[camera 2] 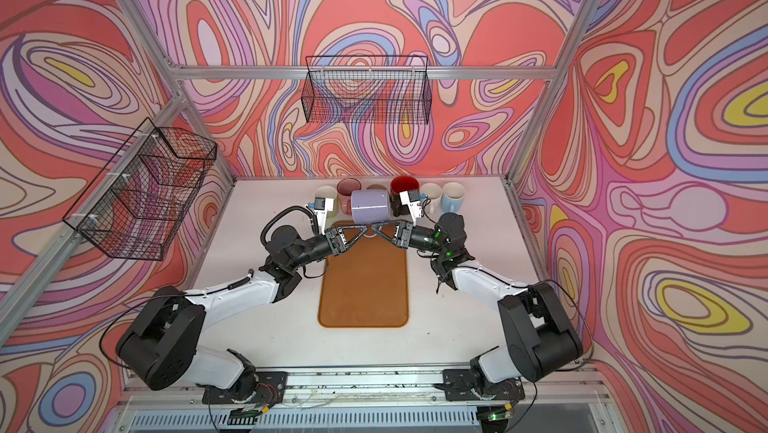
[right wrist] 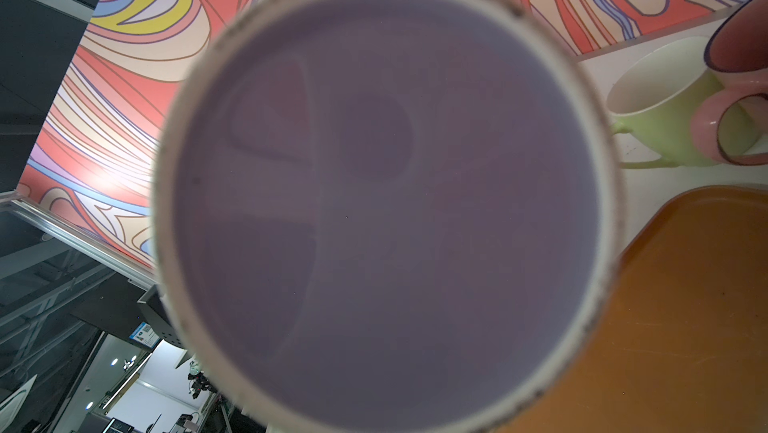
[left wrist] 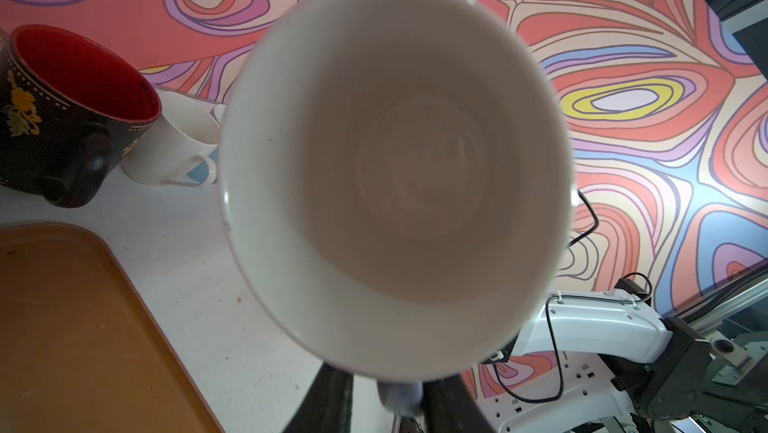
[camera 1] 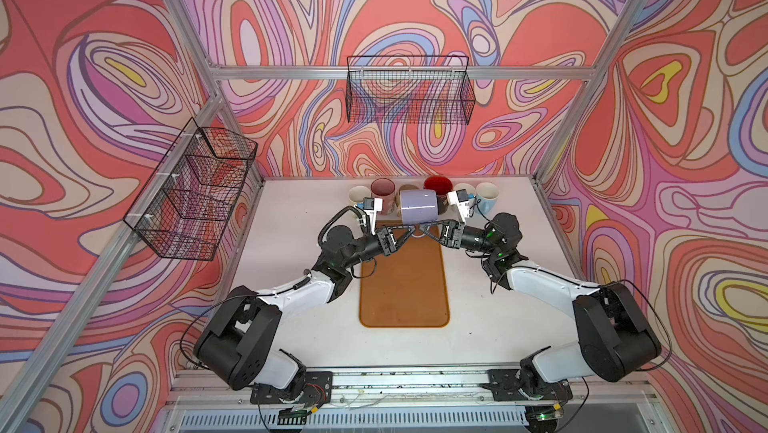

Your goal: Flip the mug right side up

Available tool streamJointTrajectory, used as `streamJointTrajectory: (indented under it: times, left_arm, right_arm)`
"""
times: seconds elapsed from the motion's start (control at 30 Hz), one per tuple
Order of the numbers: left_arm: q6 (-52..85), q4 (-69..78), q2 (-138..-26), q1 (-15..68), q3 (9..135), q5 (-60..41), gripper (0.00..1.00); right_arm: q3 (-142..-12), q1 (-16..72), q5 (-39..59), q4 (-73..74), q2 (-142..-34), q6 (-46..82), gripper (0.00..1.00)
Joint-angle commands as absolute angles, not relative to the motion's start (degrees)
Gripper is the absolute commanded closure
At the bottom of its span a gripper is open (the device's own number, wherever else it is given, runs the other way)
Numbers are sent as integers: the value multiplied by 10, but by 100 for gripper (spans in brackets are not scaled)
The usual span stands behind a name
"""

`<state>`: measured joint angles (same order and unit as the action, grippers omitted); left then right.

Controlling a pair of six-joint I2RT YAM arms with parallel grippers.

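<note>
Heads up, your lavender mug (camera 1: 419,205) isn't upright. It's lying on its side, up off the table (camera 1: 490,306), over the far end of the orange tray (camera 1: 403,285) and just in front of the row of spare mugs along the back wall. Its mouth faces your left arm, so the left wrist view is basically all white interior (left wrist: 395,161). The base faces your right arm and fills the right wrist view (right wrist: 386,202). The handle (left wrist: 401,395) points toward the near side, and both grippers meet there.

In both top views your right gripper (camera 1: 426,230) has its jaws pinched in on the handle. The left gripper (camera 1: 409,231) has its dark fingers (left wrist: 332,402) either side of the handle. The right one is squeezing it, while the left one is still closing.

As for writing, there's not much:
- **Lavender mug:** no logo or text on the wall, the inside or the base.
- **Black mug (left wrist: 54,132):** it has a red lining and yellow flowers, plus tiny print (left wrist: 146,96) just inside the rim, too small to read.
- **Outside the cell:** a blue-and-white sticker (right wrist: 143,333) sits on a dark box, also unreadable.
- **White mug (left wrist: 178,144), pale green mug (right wrist: 665,119) and pink mug (right wrist: 739,78):** all plain.
</note>
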<state>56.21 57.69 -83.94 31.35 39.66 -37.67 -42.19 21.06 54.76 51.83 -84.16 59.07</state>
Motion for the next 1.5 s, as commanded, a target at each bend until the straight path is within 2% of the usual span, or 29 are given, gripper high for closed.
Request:
streamJointTrajectory:
  times: [0.0, 0.2, 0.47, 0.7, 0.73, 0.77, 0.87, 1.0, 1.3, 1.37, 1.47]
  left_arm:
    - [572, 625, -852, 317, 419, -386, 74]
    - [578, 634, -868, 321, 433, -393, 75]
    - [580, 636, -875, 321, 437, -398, 100]
    - [578, 619, -863, 321, 419, -375, 100]
    - [571, 610, -857, 321, 414, -369, 100]
    - [566, 601, -852, 321, 411, -364, 100]
    - [551, 579, -830, 320, 396, -343, 100]
    - [551, 572, -802, 310, 372, -309, 100]
    - [588, 561, -756, 253, 312, -261, 100]
    - [583, 514, -731, 235, 308, -253, 100]
    - [540, 359, -673, 209, 326, -229, 100]
  right_arm:
    - [-428, 211, 559, 592, -850, 599, 100]
    - [-426, 211, 561, 608, -864, 608, 100]
    - [-428, 211, 563, 593, -869, 595, 100]
    - [-423, 211, 564, 580, -878, 583, 100]
    - [-423, 210, 564, 572, -878, 576, 99]
    - [-422, 210, 563, 563, -878, 569, 93]
    - [-415, 210, 560, 537, -872, 548, 72]
    - [-401, 210, 551, 509, -862, 519, 60]
    - [-379, 206, 517, 403, -834, 443, 52]
    - [-380, 206, 503, 360, -824, 415, 52]
    - [-385, 207, 477, 283, -808, 364, 53]
